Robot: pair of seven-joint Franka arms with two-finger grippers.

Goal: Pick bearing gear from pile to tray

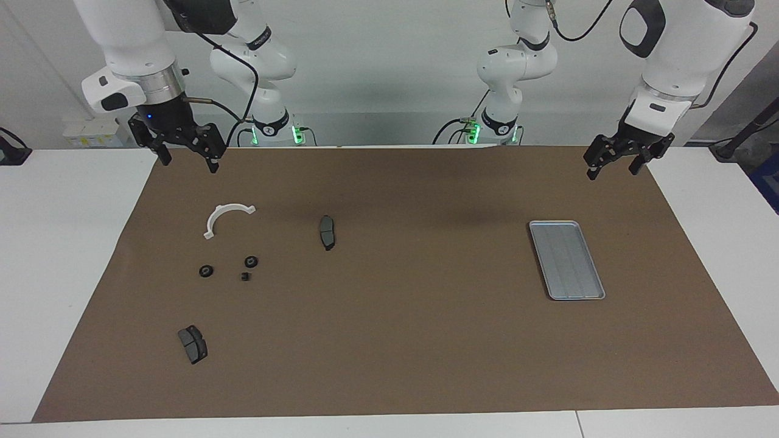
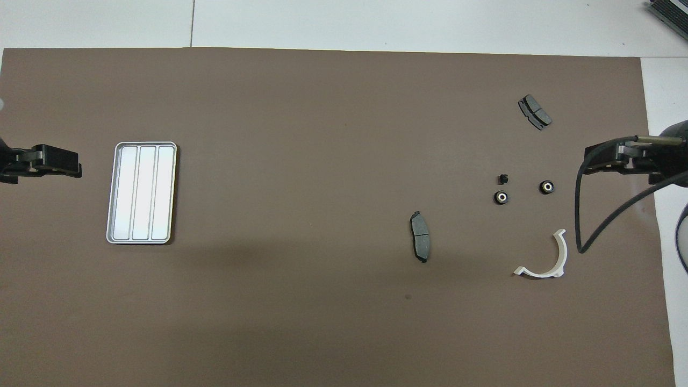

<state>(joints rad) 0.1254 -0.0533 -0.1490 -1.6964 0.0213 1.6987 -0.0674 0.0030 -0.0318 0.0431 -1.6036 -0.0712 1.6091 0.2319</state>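
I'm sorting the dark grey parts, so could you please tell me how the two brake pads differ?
The brake pad beside the bracket looks long and narrow and lies nearer the robots; the other pad looks shorter and broader and lies farthest from them. The first lies closer to the tray. Both are dark grey and rest flat on the mat.

- A brown mat [image 1: 389, 340] is laid over most of the table; its edges are seen on all sides in the facing view.
- The white table top [image 1: 55, 274] is left bare around the mat, and a seam between panels is seen along the edge farthest from the robots.
- A dark ribbed object [image 2: 672, 13] is cut off by the corner of the overhead view, on the white surface at the right arm's end; what it is cannot be told.
- A pale box [image 1: 91, 134] is seen by the wall at the right arm's end.
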